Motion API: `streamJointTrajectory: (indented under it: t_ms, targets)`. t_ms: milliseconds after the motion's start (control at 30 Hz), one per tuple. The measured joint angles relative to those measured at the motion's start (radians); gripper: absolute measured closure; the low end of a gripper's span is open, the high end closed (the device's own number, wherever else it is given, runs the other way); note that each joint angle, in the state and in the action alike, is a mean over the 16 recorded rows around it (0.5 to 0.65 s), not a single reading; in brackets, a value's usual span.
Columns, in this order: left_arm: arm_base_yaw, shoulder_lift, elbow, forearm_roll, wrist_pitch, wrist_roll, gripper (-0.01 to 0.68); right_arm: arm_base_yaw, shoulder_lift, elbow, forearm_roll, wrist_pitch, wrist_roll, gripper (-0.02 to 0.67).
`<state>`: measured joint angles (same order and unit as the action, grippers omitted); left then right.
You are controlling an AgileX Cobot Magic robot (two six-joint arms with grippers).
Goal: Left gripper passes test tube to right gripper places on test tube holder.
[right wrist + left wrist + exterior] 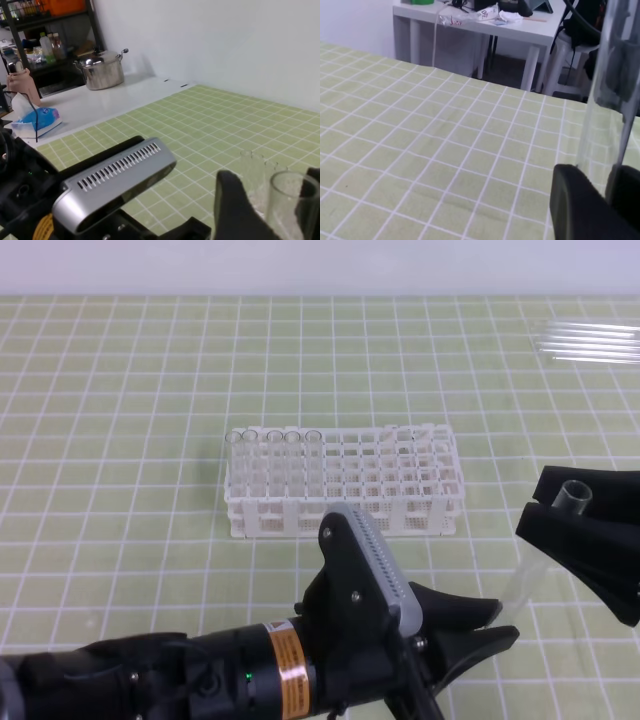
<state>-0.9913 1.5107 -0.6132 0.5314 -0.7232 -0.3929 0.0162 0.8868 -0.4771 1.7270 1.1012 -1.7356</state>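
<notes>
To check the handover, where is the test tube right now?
In the exterior high view the test tube is at the right, between the right gripper and the left gripper, in front of the white test tube holder.

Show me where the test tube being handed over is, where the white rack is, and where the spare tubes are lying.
test tube (574, 496), exterior high view, on its open rim.
test tube holder (345, 521), exterior high view, on its front lattice wall.
spare tubes (590, 342), exterior high view, on the middle of the clear bundle lying flat.
</notes>
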Motion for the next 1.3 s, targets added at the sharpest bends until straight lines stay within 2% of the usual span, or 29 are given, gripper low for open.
streamJointTrajectory:
  t_ms: [200, 667, 933, 1067, 1300]
  targets:
    - [0.000, -0.001, 0.000, -0.002, -0.023, 0.000, 0.587, 0.000, 0.000, 0.000, 0.000, 0.000, 0.000, 0.397]
    - [-0.001, -0.006, 0.000, -0.007, -0.066, 0.000, 0.645, 0.000, 0.000, 0.000, 0.000, -0.004, -0.008, 0.537]
    - [-0.001, -0.007, 0.000, -0.008, -0.067, 0.000, 0.644, 0.000, 0.000, 0.000, 0.000, -0.006, -0.010, 0.548]
    - [0.000, -0.007, 0.000, -0.008, -0.068, -0.002, 0.589, 0.000, 0.000, 0.000, 0.000, -0.006, -0.009, 0.548]
    - [0.002, -0.012, 0.000, -0.008, -0.053, -0.012, 0.420, 0.000, 0.000, 0.000, 0.001, -0.005, -0.007, 0.549]
